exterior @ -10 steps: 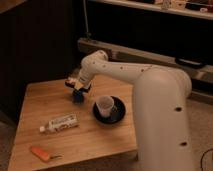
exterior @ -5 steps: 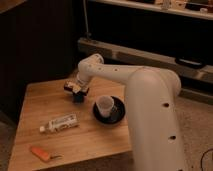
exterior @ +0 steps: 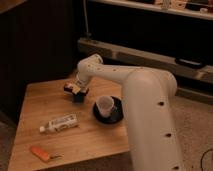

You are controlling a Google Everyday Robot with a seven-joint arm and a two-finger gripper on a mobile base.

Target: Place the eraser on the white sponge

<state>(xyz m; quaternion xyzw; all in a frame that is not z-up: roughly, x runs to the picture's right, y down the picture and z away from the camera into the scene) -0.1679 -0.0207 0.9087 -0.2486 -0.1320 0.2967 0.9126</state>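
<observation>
My gripper point(exterior: 75, 89) hangs over the back middle of the wooden table point(exterior: 35, 107), at the end of the white arm. It is shut; my wrist camera is a dark flat bar with a pale face that sticks out to the left of the fingers. The small block directly beneath that looks dark blue here is the gripper itself. The fingers hover above the table or touch its top; I cannot tell which.
A black plate point(exterior: 116, 116) with a white cup point(exterior: 104, 105) on it stands just right of my gripper. A white labelled pack point(exterior: 59, 123) lies at the front left. An orange stick-like item point(exterior: 40, 153) lies near the front edge. My bulky arm point(exterior: 150, 110) covers the right side.
The arm's big link has shifted a little to the left and the wrist has turned. The gripper stays over the table, slightly lower.
</observation>
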